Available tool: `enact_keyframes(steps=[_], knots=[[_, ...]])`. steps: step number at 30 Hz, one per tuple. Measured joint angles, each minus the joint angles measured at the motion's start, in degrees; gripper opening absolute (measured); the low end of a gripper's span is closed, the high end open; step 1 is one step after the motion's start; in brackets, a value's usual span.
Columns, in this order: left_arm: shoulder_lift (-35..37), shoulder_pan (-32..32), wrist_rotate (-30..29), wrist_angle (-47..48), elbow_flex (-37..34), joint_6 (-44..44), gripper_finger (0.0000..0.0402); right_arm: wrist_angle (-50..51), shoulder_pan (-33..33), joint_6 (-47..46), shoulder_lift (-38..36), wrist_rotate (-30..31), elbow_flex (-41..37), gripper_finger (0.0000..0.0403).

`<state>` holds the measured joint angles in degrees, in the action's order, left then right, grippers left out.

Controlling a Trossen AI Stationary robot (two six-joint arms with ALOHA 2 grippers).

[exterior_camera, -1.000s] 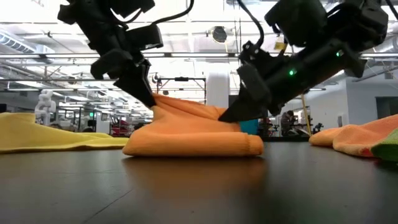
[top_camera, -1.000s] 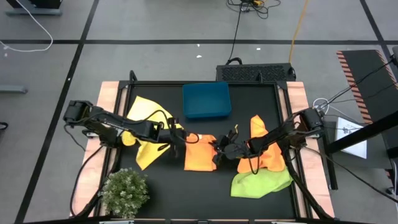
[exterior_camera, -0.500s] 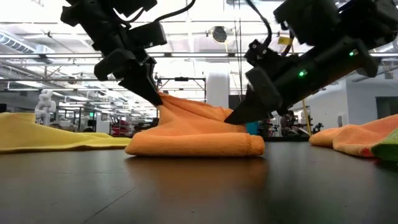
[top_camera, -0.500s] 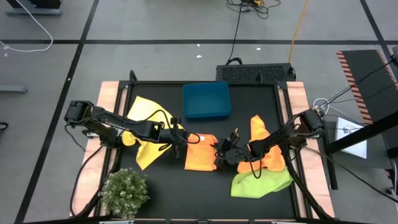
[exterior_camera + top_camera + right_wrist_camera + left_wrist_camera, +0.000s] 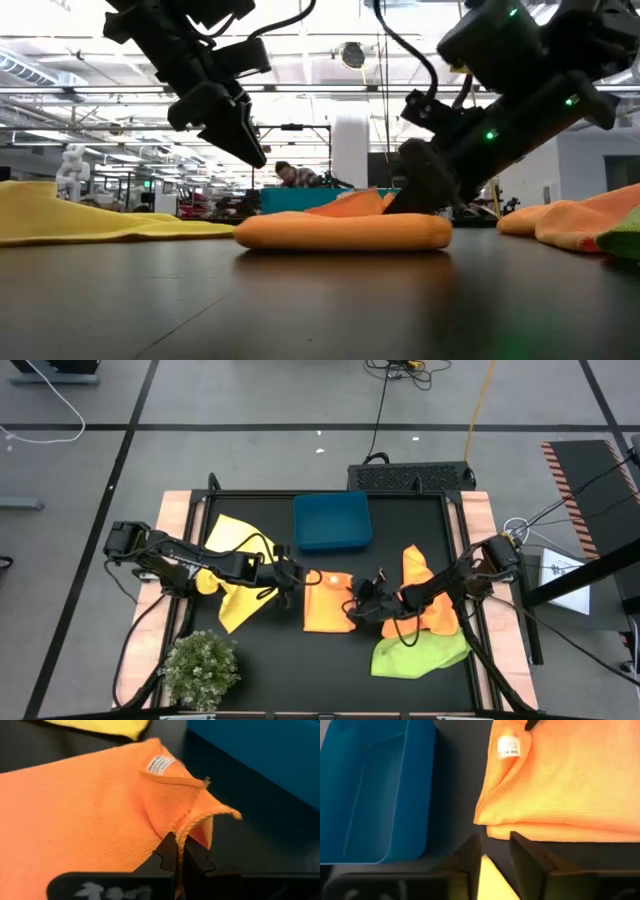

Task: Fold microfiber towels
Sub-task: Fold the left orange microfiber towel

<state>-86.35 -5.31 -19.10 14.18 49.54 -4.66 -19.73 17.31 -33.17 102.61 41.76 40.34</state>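
Note:
A folded orange microfiber towel point(image 5: 328, 601) lies flat on the black table point(image 5: 260, 650); it also shows in the low view point(image 5: 340, 231). My right gripper point(image 5: 357, 600) is shut on its right edge. My left gripper point(image 5: 288, 582) hangs open and empty just left of the towel and above the table point(image 5: 250, 150). A yellow towel point(image 5: 232, 540) lies spread under my left arm. Another orange towel point(image 5: 415, 575) and a lime green one point(image 5: 420, 652) lie crumpled under my right arm. My right gripper pinches a raised edge of the towel's upper layer point(image 5: 186, 831) between its two fingers, near the corner with the white label point(image 5: 160, 765). The fingers slant down from the table's right side. That edge curls up at the fingers; the rest of the towel lies flat on the table.
A blue plastic bin point(image 5: 332, 520) stands at the far middle of the table, just beyond the folded towel. A small bushy plant point(image 5: 200, 670) stands at the near left corner. Wooden rails point(image 5: 172, 530) line the table's left and right sides.
My left gripper has let go of the orange towel's left corner and stayed at about the same height. The raised upper layer has dropped flat. My right gripper has lowered and drawn the towel a little toward the table's right edge.

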Motion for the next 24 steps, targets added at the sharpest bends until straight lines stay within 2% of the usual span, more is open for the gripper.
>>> enact_keyframes(steps=[5, 11, 16, 20, 24], knots=[[0.0, -0.5, -0.1, -0.4, 0.0, 1.8, 0.0152, -1.6, -1.0, 0.9, 0.4, -3.2, 0.0, 0.0], [0.0, -3.7, 0.9, -0.8, 0.0, 3.4, 0.0163, -3.1, -1.4, 3.5, 0.4, -4.1, 0.1, 0.0006], [0.0, -7.0, 1.0, -1.0, 0.0, 4.5, 0.0163, -5.9, -1.4, 5.8, 0.4, -3.9, 0.1, 0.0058], [0.0, -9.6, 1.0, -1.0, 0.0, 5.4, 0.0163, -5.7, -1.3, 5.9, -1.4, 0.5, 0.1, 0.0112], [0.0, -11.9, 0.5, -1.7, 0.0, 5.4, 0.0163, -5.1, -1.4, 7.2, -5.2, 3.5, 0.1, 0.0148]])
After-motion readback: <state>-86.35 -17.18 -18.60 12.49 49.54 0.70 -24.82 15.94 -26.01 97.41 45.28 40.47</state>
